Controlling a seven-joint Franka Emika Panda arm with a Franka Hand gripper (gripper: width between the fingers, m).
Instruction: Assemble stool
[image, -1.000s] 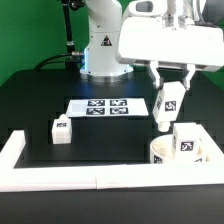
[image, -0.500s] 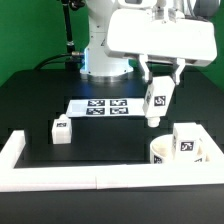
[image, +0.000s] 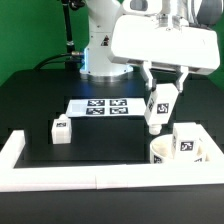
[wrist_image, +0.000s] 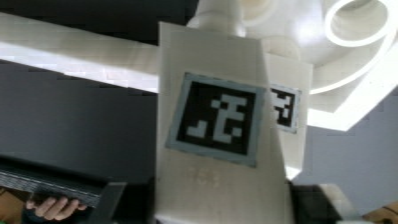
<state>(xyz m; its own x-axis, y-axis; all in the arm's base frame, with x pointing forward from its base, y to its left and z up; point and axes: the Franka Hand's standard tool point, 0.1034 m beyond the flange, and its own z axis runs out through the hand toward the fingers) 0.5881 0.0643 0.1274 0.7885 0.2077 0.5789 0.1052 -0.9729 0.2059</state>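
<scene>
My gripper (image: 162, 88) is shut on a white stool leg (image: 157, 108) with a black-and-white tag and holds it tilted in the air, above the table. The round white seat (image: 163, 151) lies at the exterior view's right, against the border rail, with another tagged leg (image: 189, 141) standing in it. A third leg (image: 61, 131) lies on the table at the exterior view's left. In the wrist view the held leg (wrist_image: 222, 110) fills the middle, between the dark fingers (wrist_image: 98, 195), with the seat (wrist_image: 285, 25) beyond its tip.
The marker board (image: 105, 107) lies flat behind the held leg. A long white border rail (image: 70, 177) runs along the front and turns up at the exterior view's left. The robot base (image: 100, 50) stands at the back.
The gripper with the leg rose and moved toward the exterior view's left away from the seat, then dropped slightly and drifted back to the right.
</scene>
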